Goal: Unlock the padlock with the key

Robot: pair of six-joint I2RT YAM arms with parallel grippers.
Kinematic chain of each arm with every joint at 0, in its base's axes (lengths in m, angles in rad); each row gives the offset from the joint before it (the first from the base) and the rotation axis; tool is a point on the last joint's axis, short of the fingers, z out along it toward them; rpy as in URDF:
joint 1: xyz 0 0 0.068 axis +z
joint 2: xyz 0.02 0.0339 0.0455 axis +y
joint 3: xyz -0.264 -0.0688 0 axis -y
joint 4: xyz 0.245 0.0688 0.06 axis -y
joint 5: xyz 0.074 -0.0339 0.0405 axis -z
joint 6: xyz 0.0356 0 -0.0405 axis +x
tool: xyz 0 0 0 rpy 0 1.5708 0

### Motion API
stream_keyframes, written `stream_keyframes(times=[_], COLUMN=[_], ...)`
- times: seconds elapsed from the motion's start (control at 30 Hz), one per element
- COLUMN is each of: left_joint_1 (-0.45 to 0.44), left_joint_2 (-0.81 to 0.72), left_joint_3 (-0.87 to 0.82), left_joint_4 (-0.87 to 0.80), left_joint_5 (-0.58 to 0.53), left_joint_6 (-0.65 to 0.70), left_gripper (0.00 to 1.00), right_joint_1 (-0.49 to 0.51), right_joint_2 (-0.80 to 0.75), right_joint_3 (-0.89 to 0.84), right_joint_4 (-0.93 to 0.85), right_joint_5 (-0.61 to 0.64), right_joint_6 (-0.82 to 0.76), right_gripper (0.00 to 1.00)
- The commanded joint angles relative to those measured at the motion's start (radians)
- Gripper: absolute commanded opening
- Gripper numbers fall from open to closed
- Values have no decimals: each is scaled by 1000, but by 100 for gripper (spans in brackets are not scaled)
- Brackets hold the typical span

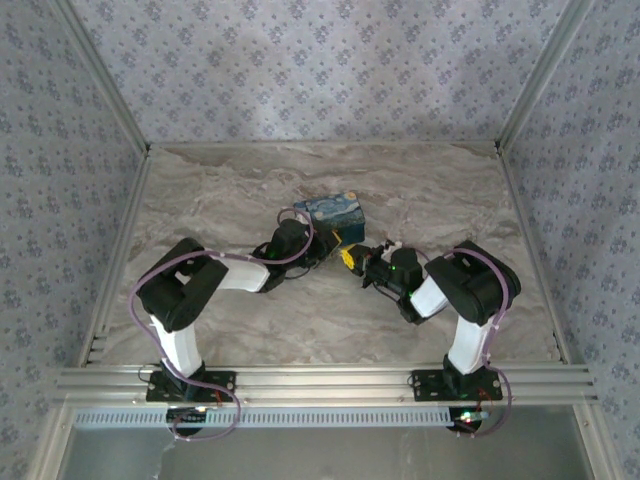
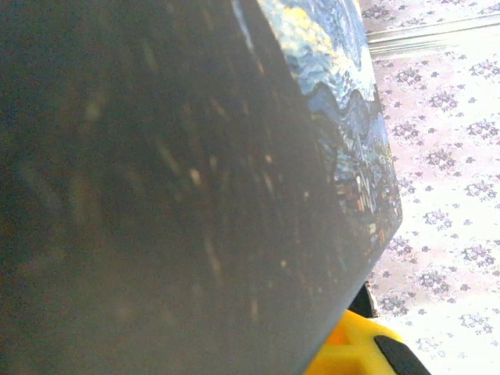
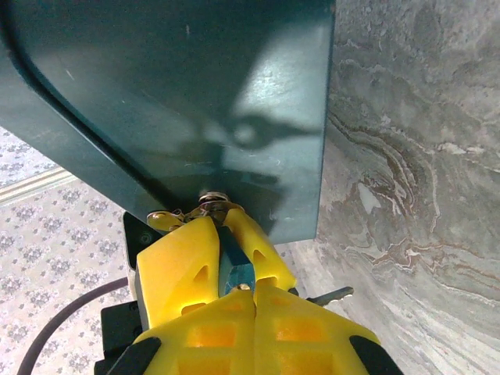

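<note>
R gripper [image 3: 221, 228] clamped shut on metal key [image 3: 233, 269] at padlock [image 3: 211, 201] on box [image 3: 195, 101]; L gripper [image 1: 318, 250] by box, grip unclear. Prob. not unlocked yet.

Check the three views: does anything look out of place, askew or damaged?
One small thing: a metal key juts out sideways from the right end effector, whose shut fingers pinch it by the blue padlock on the box. Nothing looks spilled or damaged.
</note>
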Motion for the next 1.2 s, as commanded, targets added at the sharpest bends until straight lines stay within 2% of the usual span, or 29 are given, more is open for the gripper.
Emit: stream_keyframes(times=[0.0,0.23,0.43,0.77,1.17], left_joint_1=[-90,-91,-90,-77,-70], left_joint_2=[-5,-12,-15,-22,-41], left_joint_3=[30,33,42,34,23], left_joint_4=[99,85,56,53,64], left_joint_5=[215,223,227,213,207], left_joint_6=[-23,-19,-7,-6,20], left_gripper=[0,0,0,0,0], right_joint_1=[4,-2,0,-16,-17], right_joint_2=[24,25,25,25,1], right_joint_3=[63,64,98,53,101], right_joint_4=[5,-3,11,9,10], right_joint_5=[62,61,45,30,9], right_joint_6=[-21,-24,48,20,151], right_gripper=[0,0,0,0,0])
